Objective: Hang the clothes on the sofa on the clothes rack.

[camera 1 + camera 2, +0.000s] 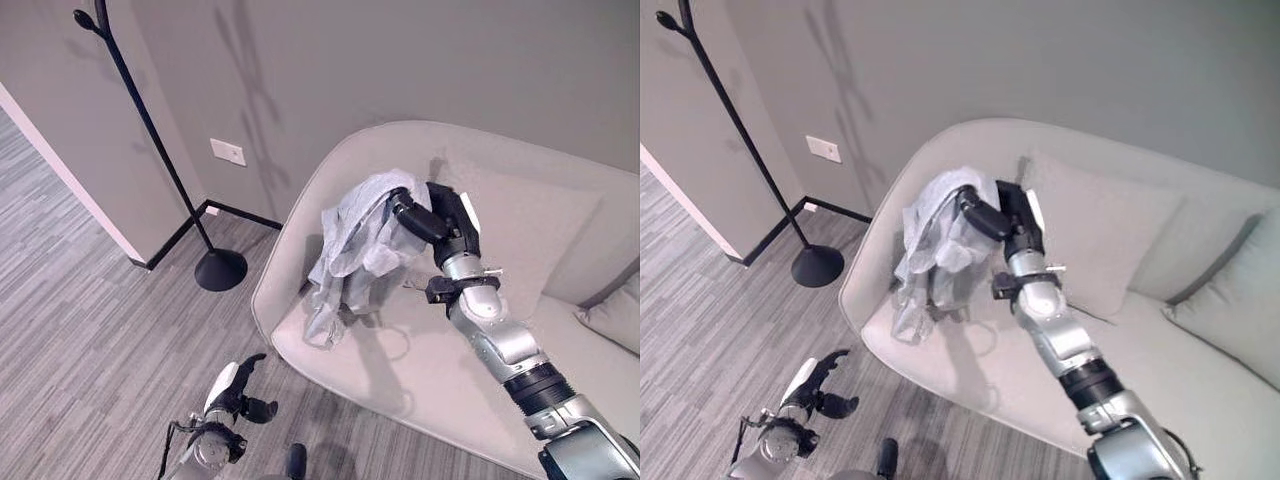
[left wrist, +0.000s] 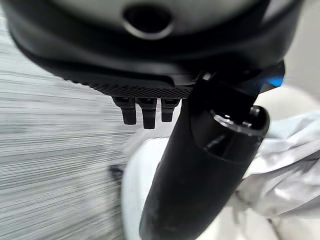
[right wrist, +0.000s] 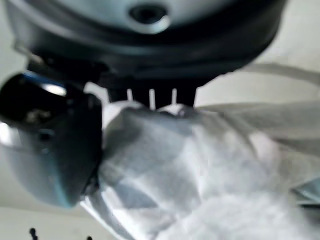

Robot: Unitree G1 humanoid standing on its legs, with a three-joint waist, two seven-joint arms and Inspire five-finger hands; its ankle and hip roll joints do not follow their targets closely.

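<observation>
A light grey-blue garment hangs in the air over the left end of the pale sofa, its lower hem near the seat. My right hand is shut on the garment's top, with the cloth bunched against its palm and thumb. The black clothes rack stands on its round base on the floor to the sofa's left, against the wall. My left hand hangs low by the floor, fingers relaxed and holding nothing; its thumb juts out.
Grey cushions lie at the sofa's right end. A white wall socket sits behind the rack. Striped grey carpet lies open between me, the sofa and the rack's base.
</observation>
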